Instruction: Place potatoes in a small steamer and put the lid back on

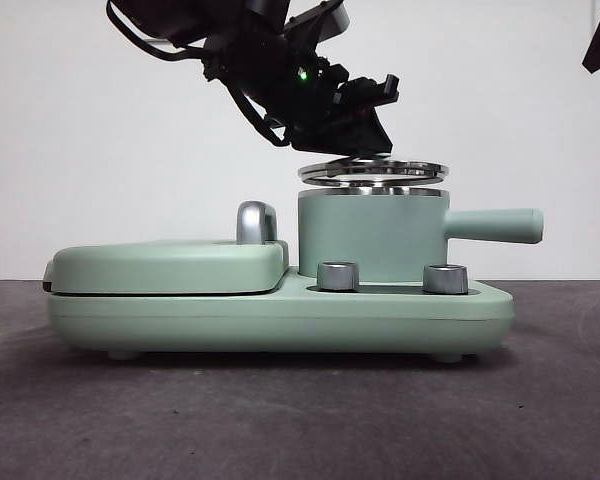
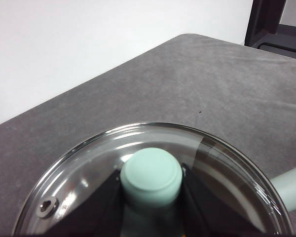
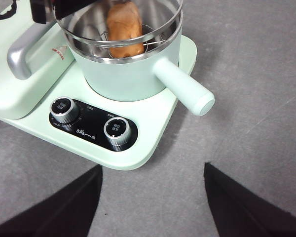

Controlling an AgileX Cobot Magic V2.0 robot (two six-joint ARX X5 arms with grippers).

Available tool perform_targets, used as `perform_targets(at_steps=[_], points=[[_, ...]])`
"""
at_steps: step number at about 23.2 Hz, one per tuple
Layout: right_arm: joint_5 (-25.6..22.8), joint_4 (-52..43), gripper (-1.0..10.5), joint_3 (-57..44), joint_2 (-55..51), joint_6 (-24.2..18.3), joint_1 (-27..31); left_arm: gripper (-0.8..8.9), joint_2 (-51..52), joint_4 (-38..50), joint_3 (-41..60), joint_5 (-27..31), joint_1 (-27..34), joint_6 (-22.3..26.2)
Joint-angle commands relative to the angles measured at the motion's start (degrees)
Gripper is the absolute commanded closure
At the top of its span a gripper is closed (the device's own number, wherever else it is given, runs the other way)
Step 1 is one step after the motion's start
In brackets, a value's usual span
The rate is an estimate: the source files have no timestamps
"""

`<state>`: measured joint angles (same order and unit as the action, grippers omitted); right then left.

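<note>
Black jaws of the left gripper [image 2: 150, 197] are closing on the mint-green ball knob [image 2: 151, 176] of the lid [image 2: 89, 168], one jaw pressing each side of it. In the front view this gripper [image 1: 365, 125] is reaching down from the upper left and holding the lid [image 1: 373, 172] roughly level, slightly tilted, just above the steel rim of the small steamer [image 1: 370, 235]; whether the two rims are touching anywhere is hard to tell.

The steamer is sitting on the right half of the mint-green cooker base [image 1: 280, 315], its straight handle [image 1: 495, 225] pointing out to the right in the front view (away from the flat griddle cover [image 1: 170, 265] and its chrome handle [image 1: 257, 222]).

The right gripper [image 3: 153, 197] is hovering over the grey table [image 3: 246, 98] near the cooker's two dials [image 3: 117, 132], its jaws spread wide and holding nothing.

Inside the pot [image 3: 133, 74], the potato [image 3: 123, 27] is lying on a wire rack, its long axis running roughly across the line of the handle [image 3: 185, 89].
</note>
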<state>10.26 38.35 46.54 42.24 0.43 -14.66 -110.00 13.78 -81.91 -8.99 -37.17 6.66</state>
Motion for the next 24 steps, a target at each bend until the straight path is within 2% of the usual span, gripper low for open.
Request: perform_targets(at_steps=[1, 17, 21, 24], points=[[-0.3, -0.4, 6.3, 0.5, 0.3, 0.6, -0.2, 8.04, -1.7, 2.0, -2.1, -0.3, -0.5, 0.8], [-1.3, -0.5, 6.3, 0.5, 0.3, 0.6, -0.2, 7.99, -1.9, -3.2, -2.1, -0.1, -0.4, 0.7], [-1.3, -0.4, 6.3, 0.5, 0.3, 0.6, -0.2, 5.97, -1.6, -3.4, -2.1, -0.1, -0.4, -0.8], [-1.3, -0.3, 6.3, 0.5, 0.3, 0.6, -0.2, 5.56, 0.6, -5.9, -2.1, 0.0, -0.4, -1.6]])
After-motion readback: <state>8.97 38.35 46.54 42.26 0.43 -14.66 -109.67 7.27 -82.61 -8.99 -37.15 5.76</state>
